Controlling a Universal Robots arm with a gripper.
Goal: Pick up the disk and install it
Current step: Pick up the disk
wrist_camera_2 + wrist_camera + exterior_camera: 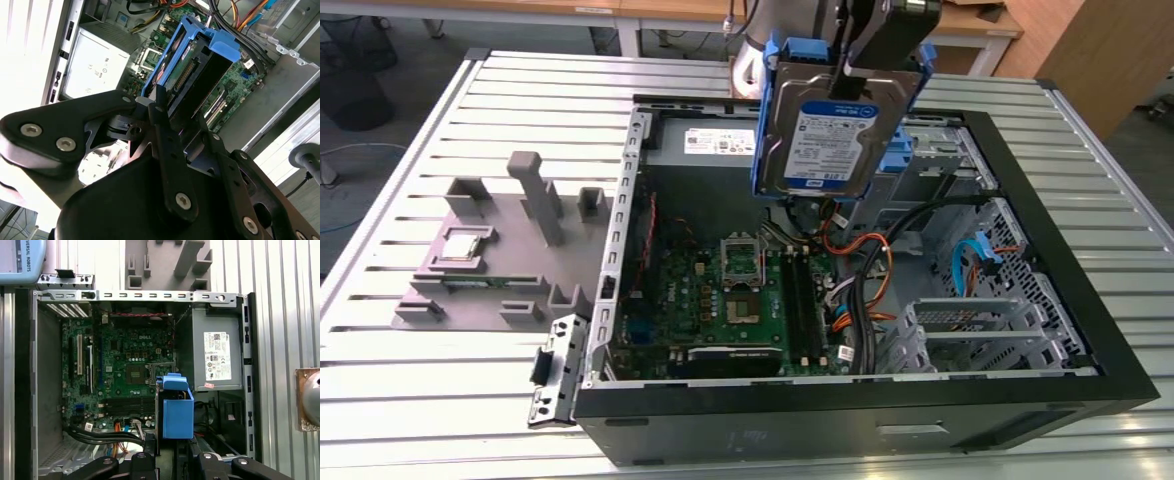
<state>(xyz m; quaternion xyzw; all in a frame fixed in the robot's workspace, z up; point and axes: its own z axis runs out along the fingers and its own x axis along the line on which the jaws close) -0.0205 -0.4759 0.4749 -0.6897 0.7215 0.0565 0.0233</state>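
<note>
while jaws clamp it, disk [834,140] hangs above case [787,412]

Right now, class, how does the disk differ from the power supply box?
The disk hangs upright in the gripper above the case; the power supply box sits inside it. The disk wears a blue frame; the box is bare grey. Both carry a label with white on it.

Case [854,415] on worktop [400,400], open side up. Jig [494,275] on worktop just beside case, toward the exterior view's left edge. Board [720,300] on case floor, power supply [700,145] behind it. Disk [827,135] hangs over case, held by gripper [870,70].
</note>
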